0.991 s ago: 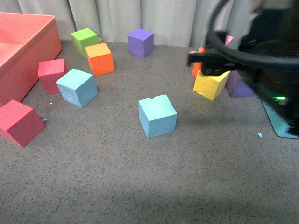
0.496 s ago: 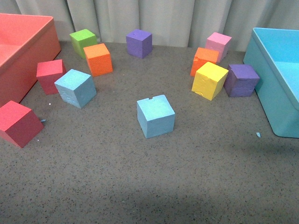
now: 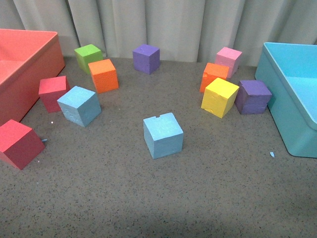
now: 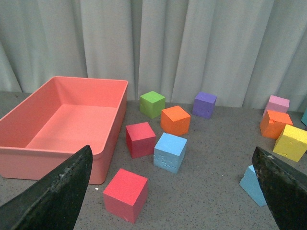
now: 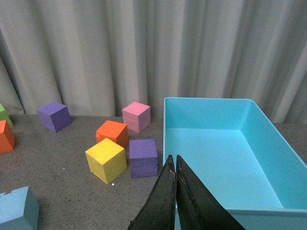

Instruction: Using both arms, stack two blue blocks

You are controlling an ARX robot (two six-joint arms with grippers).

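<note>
Two sky-blue blocks lie apart on the grey table. The notched blue block (image 3: pixel 163 135) sits near the middle. The other blue block (image 3: pixel 79 105) sits to its left, beside a red cube (image 3: pixel 53 92). Neither arm shows in the front view. In the left wrist view my left gripper (image 4: pixel 171 149) is open and empty, raised above the table, with the plain blue block (image 4: pixel 170 152) ahead and the notched one (image 4: pixel 252 184) half hidden by a finger. My right gripper (image 5: pixel 171 158) is shut and empty, by the cyan bin's near corner. The notched block (image 5: pixel 17 208) lies far to its side.
A red bin (image 3: pixel 47 54) stands at the left and a cyan bin (image 3: pixel 285 106) at the right. Green (image 3: pixel 88 54), orange (image 3: pixel 103 75), purple (image 3: pixel 146 58), pink (image 3: pixel 229 58), yellow (image 3: pixel 219 96) and further orange, purple and red cubes are scattered around.
The right arm, which filled the front view's upper right a second ago, has drawn out of that view, uncovering the cyan bin and cubes. The blocks have not moved.
</note>
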